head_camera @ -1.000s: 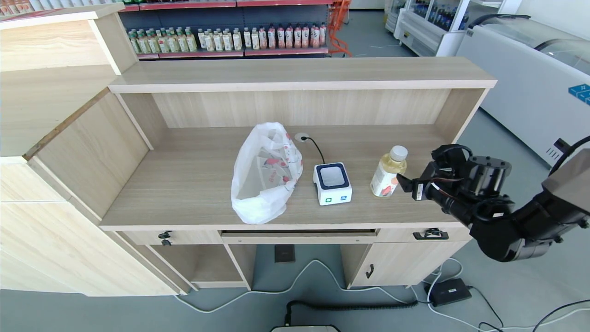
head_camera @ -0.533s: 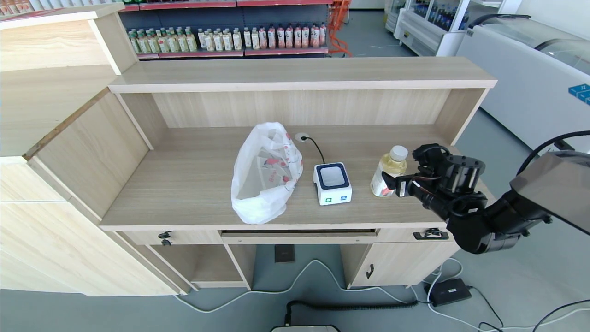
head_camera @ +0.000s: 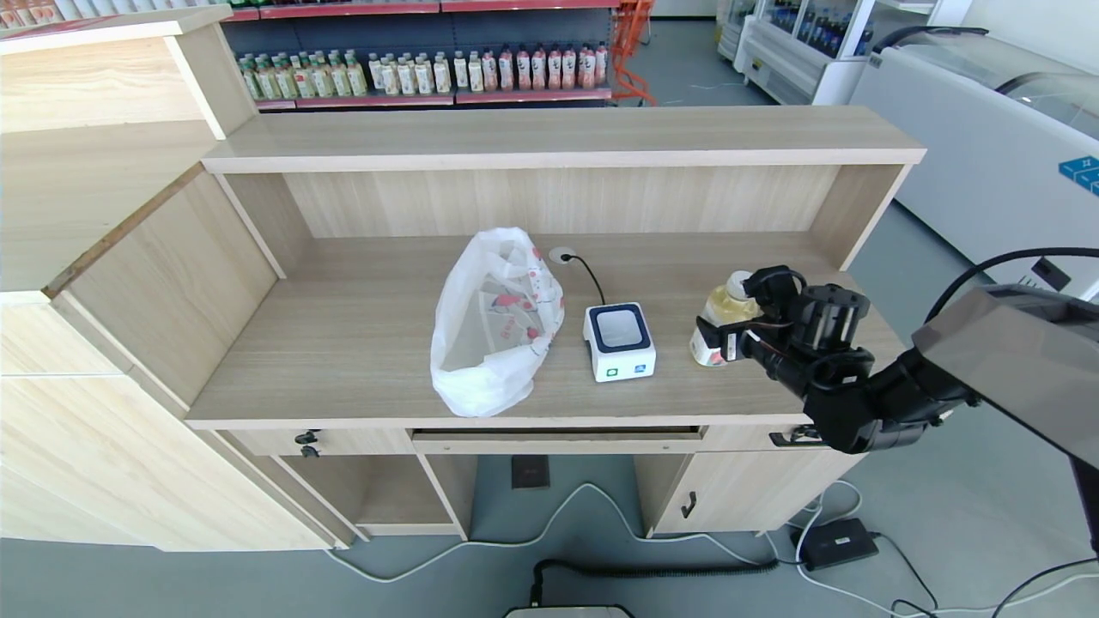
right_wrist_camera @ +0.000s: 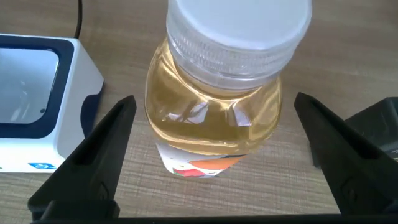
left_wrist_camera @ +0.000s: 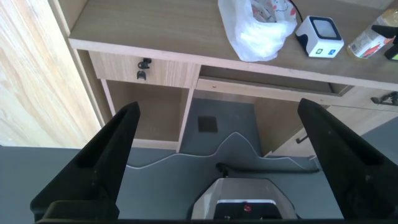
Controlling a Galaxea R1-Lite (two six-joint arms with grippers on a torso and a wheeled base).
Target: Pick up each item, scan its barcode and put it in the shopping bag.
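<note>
The bottle (head_camera: 707, 352) is a small clear one holding pale golden liquid, with a wide white ribbed screw cap and a white label printed in red and orange round its lower half. It stands upright towards the right end of the counter (head_camera: 343, 343), nearer the front edge than the back panel and just beside the scanner (head_camera: 618, 341). The right gripper (head_camera: 730, 313) is at the bottle with its fingers spread, one on each side. In the right wrist view the bottle (right_wrist_camera: 217, 124) sits between them with bare wood showing on both sides, so neither finger touches it. The scanner (right_wrist_camera: 37, 106) is a white box with a dark blue rim round its window, and the white shopping bag (head_camera: 496, 322) lies slumped just beyond it near the middle of the counter, reaching almost to the front edge. Open wood runs from the bag to the left side wall and along the back panel, while a raised shelf overhangs the rear. The right end has little room between the bottle and the side wall. The left gripper (left_wrist_camera: 217, 168) is held well above the level of the counter, its fingers wide apart and holding nothing. In the head view the right gripper covers part of the bottle's cap and middle. No barcode can be made out on the label, and what the bag holds cannot be told.
</note>
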